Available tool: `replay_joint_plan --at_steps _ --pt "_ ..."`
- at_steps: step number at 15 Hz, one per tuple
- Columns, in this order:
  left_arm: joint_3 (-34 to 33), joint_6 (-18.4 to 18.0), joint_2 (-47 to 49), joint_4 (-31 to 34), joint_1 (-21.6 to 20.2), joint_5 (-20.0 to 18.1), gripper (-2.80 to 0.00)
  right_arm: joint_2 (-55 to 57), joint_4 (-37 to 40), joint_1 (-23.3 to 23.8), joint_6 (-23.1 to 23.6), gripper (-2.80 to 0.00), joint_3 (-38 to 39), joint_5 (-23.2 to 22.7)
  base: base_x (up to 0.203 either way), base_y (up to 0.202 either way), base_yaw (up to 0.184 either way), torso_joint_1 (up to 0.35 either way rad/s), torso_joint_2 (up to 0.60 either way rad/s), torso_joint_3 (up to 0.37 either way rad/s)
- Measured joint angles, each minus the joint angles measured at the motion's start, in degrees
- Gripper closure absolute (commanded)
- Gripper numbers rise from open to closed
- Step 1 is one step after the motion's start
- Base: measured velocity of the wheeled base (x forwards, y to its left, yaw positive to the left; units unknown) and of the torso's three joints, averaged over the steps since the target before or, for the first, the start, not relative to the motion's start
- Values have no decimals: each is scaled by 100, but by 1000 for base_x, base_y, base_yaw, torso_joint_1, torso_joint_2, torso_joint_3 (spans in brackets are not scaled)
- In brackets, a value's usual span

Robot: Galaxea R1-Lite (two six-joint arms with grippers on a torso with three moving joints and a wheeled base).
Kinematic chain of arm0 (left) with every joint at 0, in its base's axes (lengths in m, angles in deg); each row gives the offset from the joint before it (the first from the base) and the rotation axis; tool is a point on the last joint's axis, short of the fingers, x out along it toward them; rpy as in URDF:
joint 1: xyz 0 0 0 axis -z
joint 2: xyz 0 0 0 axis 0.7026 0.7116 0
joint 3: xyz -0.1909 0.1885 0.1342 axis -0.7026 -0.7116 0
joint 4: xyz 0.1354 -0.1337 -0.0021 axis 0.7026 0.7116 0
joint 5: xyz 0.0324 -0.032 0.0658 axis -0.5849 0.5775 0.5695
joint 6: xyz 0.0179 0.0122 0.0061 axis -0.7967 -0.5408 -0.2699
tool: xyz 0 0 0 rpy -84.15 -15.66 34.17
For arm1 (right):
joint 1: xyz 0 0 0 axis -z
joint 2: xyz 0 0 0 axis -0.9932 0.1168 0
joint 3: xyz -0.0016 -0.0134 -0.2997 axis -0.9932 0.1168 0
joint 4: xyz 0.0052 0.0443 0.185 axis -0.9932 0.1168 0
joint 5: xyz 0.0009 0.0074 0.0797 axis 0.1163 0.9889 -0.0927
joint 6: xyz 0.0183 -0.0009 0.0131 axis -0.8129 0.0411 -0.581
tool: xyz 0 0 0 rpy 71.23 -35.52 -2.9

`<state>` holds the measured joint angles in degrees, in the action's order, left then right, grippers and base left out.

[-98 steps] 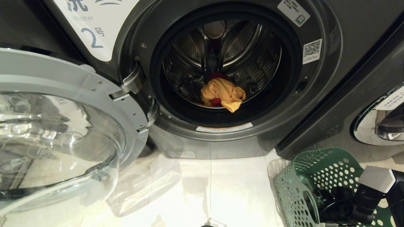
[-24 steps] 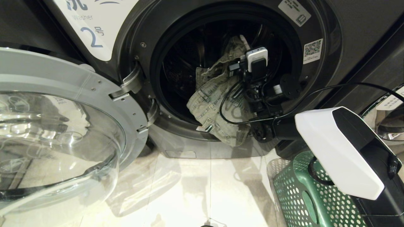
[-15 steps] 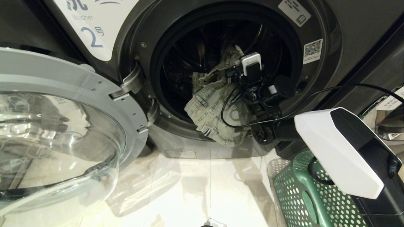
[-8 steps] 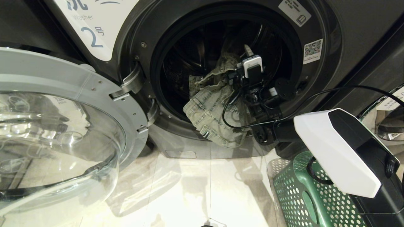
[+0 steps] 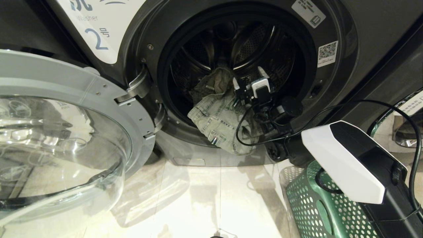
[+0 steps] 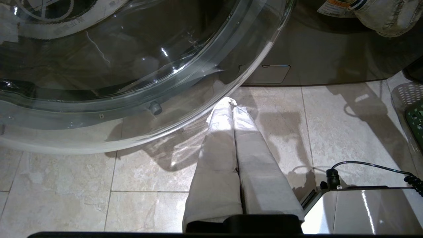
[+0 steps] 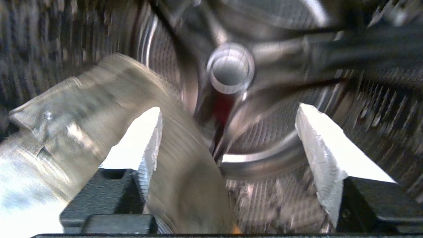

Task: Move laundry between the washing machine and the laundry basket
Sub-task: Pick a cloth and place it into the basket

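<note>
The right gripper (image 5: 248,81) stands inside the drum mouth with its jaws spread wide and nothing between them; in the right wrist view the grey-green garment lies against one fingertip (image 7: 150,138) but is not pinched. That garment, a pair of grey-green denim shorts (image 5: 218,120), is slumped over the lower lip of the washing machine (image 5: 333,99), part inside, part hanging out over the front. It looks heavy for cloth, limp yet thick at the seams and waistband, so a bunched fold at the waistband would likely give the surest hold. A sliver of red cloth (image 7: 222,107) shows deep in the drum. The laundry basket (image 5: 310,208) sits on the floor just right of the machine. The left gripper (image 6: 229,100) hangs clenched and empty below the open glass door (image 5: 66,132). The white panel (image 5: 96,23) reads "Washer" and "2".
</note>
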<state>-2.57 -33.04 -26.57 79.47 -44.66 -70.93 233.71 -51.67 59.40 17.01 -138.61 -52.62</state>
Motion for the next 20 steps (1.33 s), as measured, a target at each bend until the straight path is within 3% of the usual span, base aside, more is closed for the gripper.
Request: replay_joint_plan --at_steps 5,9,14,20 --pt "0 0 0 -2 -5 0 0 54 38 19 -18 -280 166 2 0 0 0 0 0 0" --pt "0 0 0 -2 -7 0 0 -515 115 11 -230 -280 665 -12 0 0 0 0 0 0" --pt "0 0 0 0 -2 0 0 -1891 1144 -154 -715 -280 2496 -119 0 0 0 0 0 0" --pt "0 0 0 0 -5 0 0 -3305 2522 -1007 -1224 -280 4483 -265 0 0 0 0 0 0"
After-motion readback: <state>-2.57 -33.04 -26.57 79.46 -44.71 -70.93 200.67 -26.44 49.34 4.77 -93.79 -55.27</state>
